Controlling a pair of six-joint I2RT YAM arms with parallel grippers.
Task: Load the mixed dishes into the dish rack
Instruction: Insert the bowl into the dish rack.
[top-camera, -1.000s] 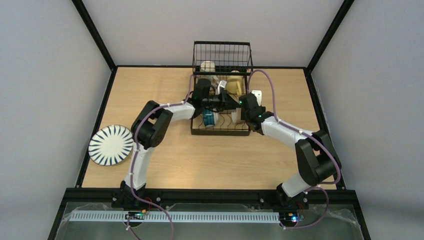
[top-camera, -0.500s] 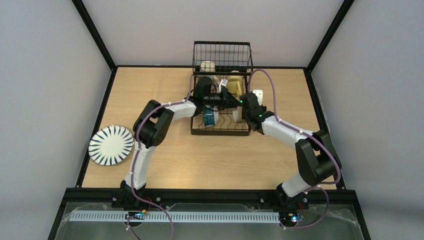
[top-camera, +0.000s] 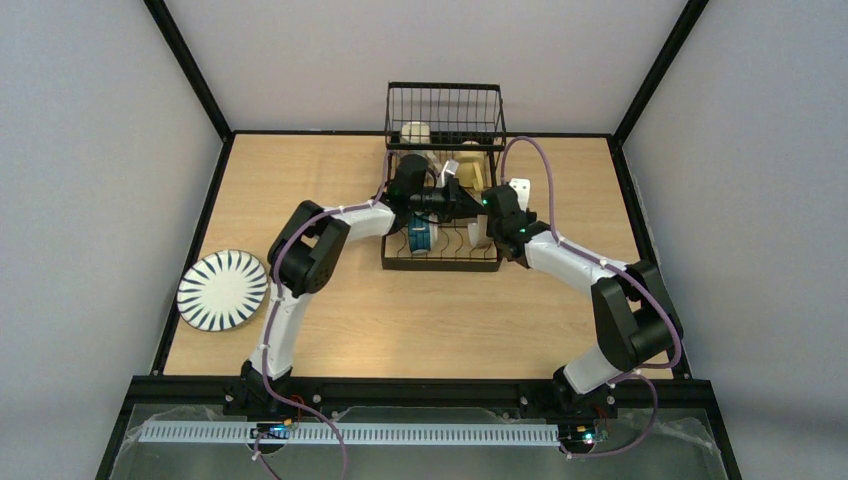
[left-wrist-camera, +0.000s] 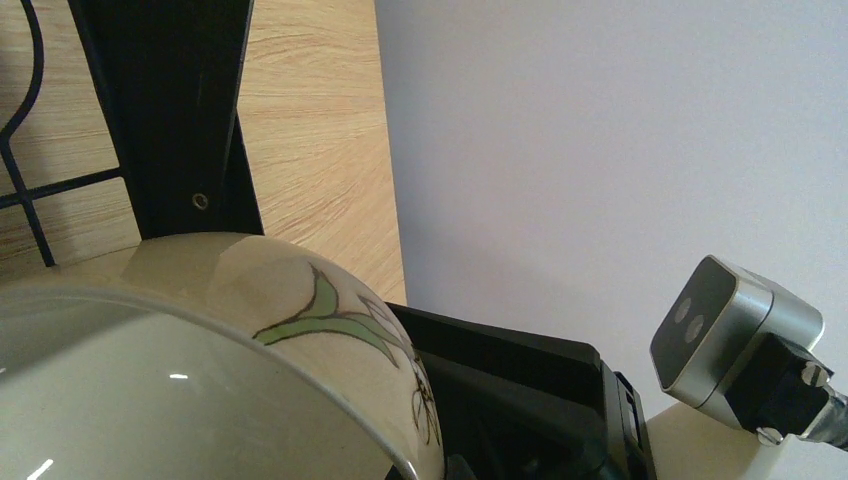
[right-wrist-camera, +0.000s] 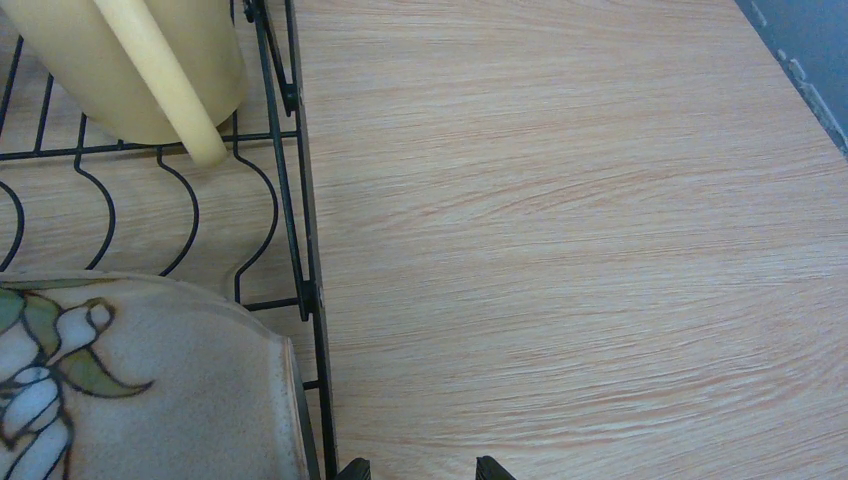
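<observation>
The black wire dish rack (top-camera: 443, 255) stands at the back of the table. My left gripper (top-camera: 462, 200) reaches into it from the left, shut on the rim of the cream bowl (left-wrist-camera: 200, 350), whose green leaf pattern fills the left wrist view; the fingers are hidden behind it. In the right wrist view the cream bowl (right-wrist-camera: 140, 390) stands inside the rack wall (right-wrist-camera: 290, 200). My right gripper (right-wrist-camera: 418, 468) is open just outside that wall, over bare wood. A yellow mug (right-wrist-camera: 150, 70) and a blue bowl (top-camera: 418, 236) sit in the rack. The striped plate (top-camera: 222, 290) lies at the table's left edge.
A beige mug (top-camera: 416, 133) sits in the raised upper basket. The right arm's black gripper body (left-wrist-camera: 520, 400) and its wrist camera (left-wrist-camera: 735, 340) are close beside the bowl. The grey wall (left-wrist-camera: 600, 130) stands behind the rack.
My right gripper has drawn slightly right, away from the bowl, and its jaws stand a little wider. The left gripper has shifted a little with the bowl.
</observation>
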